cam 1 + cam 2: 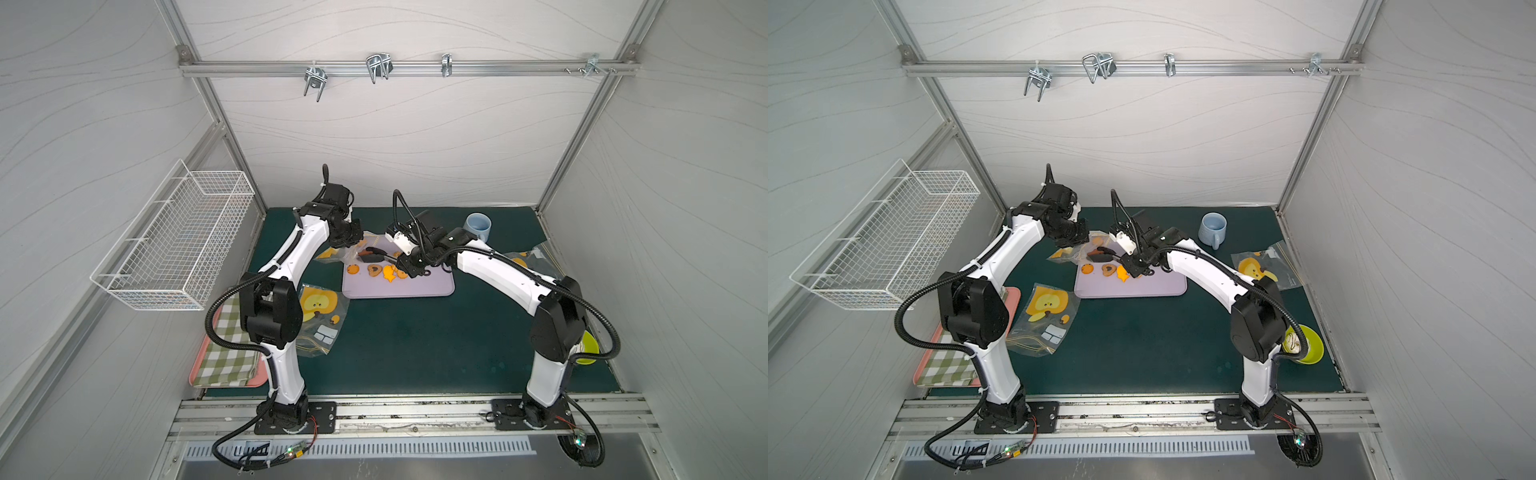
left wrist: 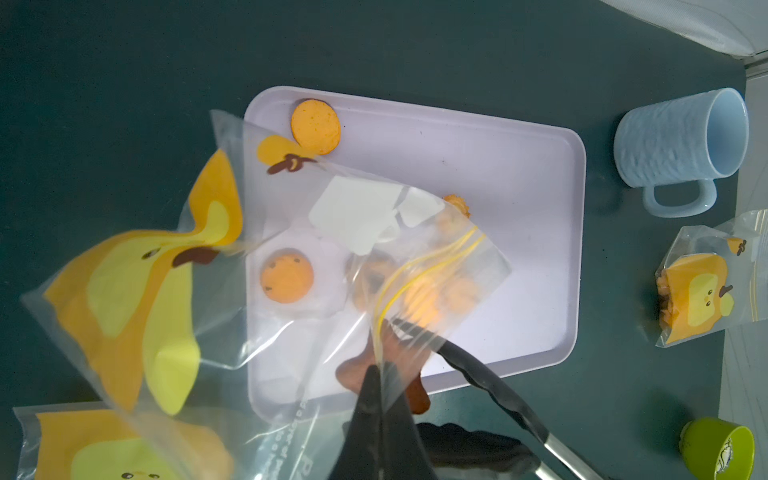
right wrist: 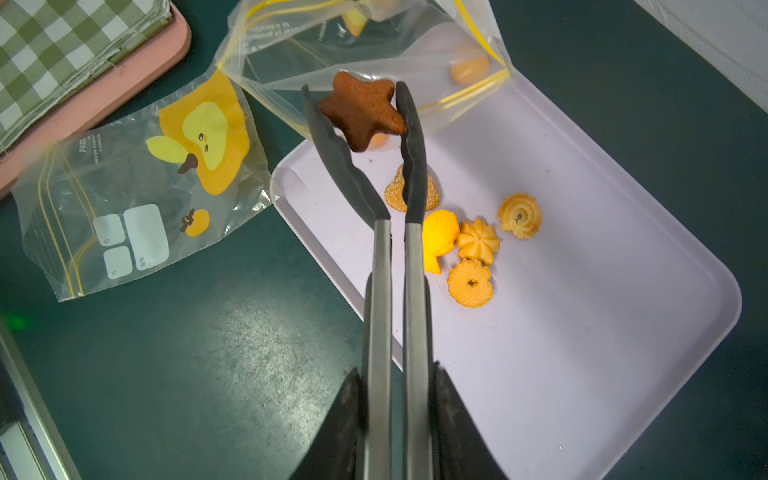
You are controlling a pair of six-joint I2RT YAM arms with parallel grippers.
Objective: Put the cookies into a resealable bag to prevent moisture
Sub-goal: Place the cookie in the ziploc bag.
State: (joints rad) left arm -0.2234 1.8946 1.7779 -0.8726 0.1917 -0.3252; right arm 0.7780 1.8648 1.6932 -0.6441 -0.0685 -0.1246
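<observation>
1. Nearest my right wrist camera, the right hand [image 3: 397, 407] is narrowed onto the metal handles of the tongs [image 3: 376, 291], clamping them.
2. Between the black tong tips I see a dark brown star cookie [image 3: 361, 110]. It is lifted clear of the lavender tray [image 3: 582, 353], right at the mouth of the resealable bag [image 3: 374, 50]. I cannot tell whether it is past the rim.
3. My left hand [image 2: 374, 399] is pinched tight on the bag's yellow zip edge and holds the bag up, tilted over one end of the tray.
4. Inside the bag I make out at least one orange cookie [image 3: 469, 68] through the clear film.
5. Other cookies [image 3: 478, 241] lie in a loose cluster on the tray, just beside the tong shafts: a sugared heart, a fish shape, two flowers and a ring.
6. On the green tabletop [image 3: 249, 332], an empty printed bag [image 3: 137, 187] lies flat beside the tray. A pale blue mug [image 1: 478, 226] stands beyond it, and a green bowl [image 1: 1312, 353] sits near the right arm.
</observation>
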